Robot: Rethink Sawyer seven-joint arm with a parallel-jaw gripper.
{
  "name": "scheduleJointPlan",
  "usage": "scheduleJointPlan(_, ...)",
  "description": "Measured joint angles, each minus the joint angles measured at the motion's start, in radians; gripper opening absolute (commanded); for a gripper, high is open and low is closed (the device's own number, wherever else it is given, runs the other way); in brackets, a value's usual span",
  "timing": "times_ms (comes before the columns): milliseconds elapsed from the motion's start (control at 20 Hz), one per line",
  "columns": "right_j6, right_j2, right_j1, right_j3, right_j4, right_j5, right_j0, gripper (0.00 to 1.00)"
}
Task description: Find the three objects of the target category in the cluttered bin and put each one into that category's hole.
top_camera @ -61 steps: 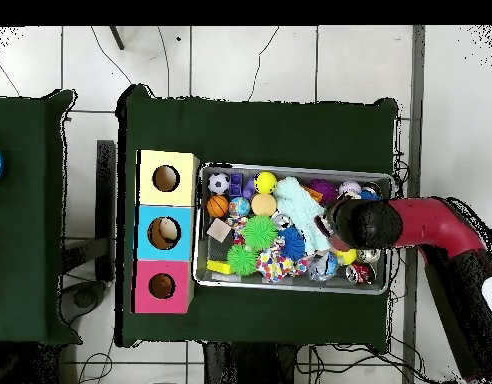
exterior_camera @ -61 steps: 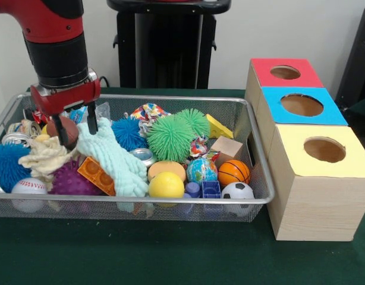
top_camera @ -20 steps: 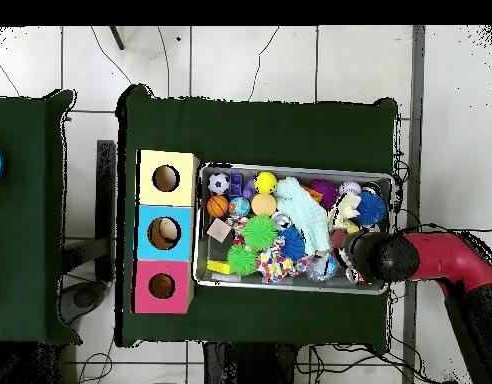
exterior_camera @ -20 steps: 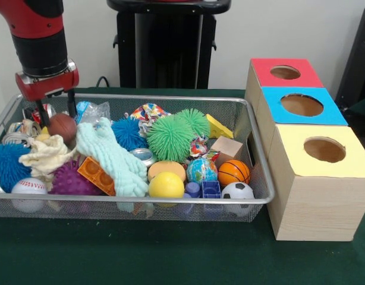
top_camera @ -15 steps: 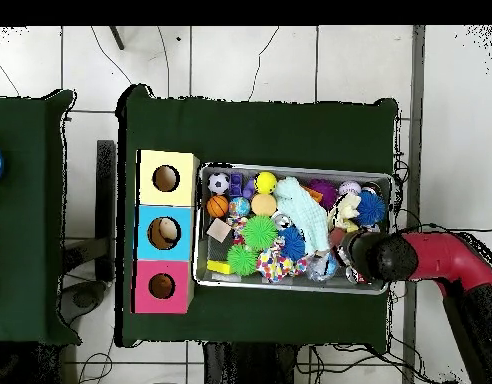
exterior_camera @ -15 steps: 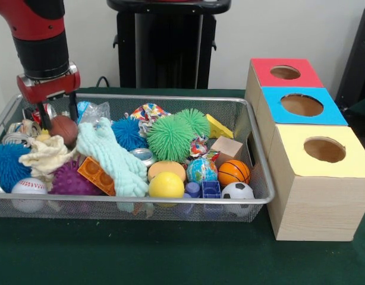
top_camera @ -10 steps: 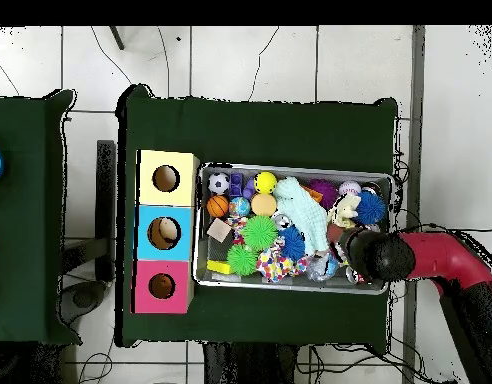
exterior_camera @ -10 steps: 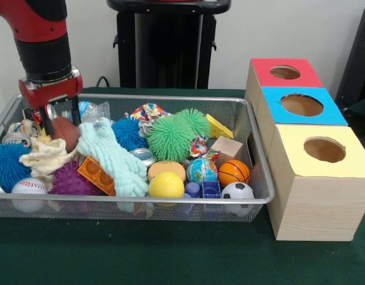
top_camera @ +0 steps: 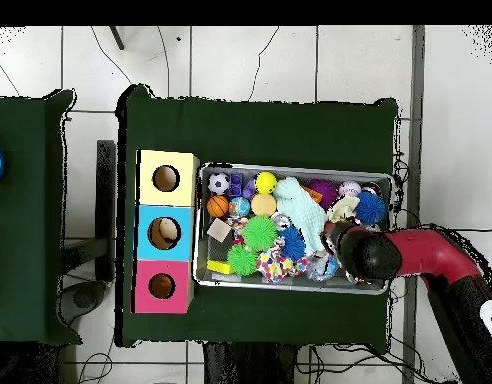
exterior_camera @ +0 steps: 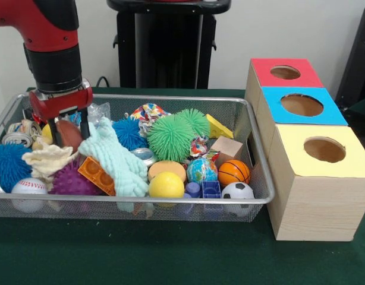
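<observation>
My gripper (exterior_camera: 69, 126) hangs low in the left end of the wire bin (exterior_camera: 261, 178), open. One finger stands on each side of a brown ball (exterior_camera: 68, 134). A mint cloth (exterior_camera: 114, 160) lies just right of it and a cream cloth (exterior_camera: 49, 159) in front. Other balls in the bin: a yellow ball (exterior_camera: 166, 185), a basketball (exterior_camera: 233, 172), a soccer ball (exterior_camera: 237, 191), a baseball (exterior_camera: 29, 189). In the overhead view the red arm (top_camera: 430, 255) covers the gripper at the bin's right end. Three boxes with holes stand beside the bin: red (exterior_camera: 285, 72), blue (exterior_camera: 301, 105), yellow (exterior_camera: 324, 149).
The bin also holds green spiky balls (exterior_camera: 170, 138), blue spiky balls (exterior_camera: 128, 133), a purple spiky ball (exterior_camera: 69, 181), an orange brick (exterior_camera: 96, 175), a wooden block (exterior_camera: 227, 148), a yellow wedge (exterior_camera: 218, 127) and a small can (exterior_camera: 144, 155). A black stand (exterior_camera: 167, 44) rises behind.
The gripper has moved down at the bin's left end, and its fingers now straddle the brown ball. The ball has shifted slightly right.
</observation>
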Motion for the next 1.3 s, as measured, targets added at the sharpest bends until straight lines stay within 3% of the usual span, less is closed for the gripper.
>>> scheduleJointPlan(450,0.0,-0.004,-0.013,0.006,0.001,0.0,0.007,1.0)
scheduleJointPlan(700,0.0,-0.003,-0.053,0.032,0.068,0.023,0.007,1.0)
scheduleJointPlan(750,0.0,-0.001,-0.082,0.049,0.12,0.052,0.006,1.0)
scheduleJointPlan(1050,0.0,0.024,-0.164,0.088,0.254,0.137,0.001,1.0)
scheduleJointPlan(1300,0.0,0.052,-0.198,0.096,0.297,0.151,0.0,1.0)
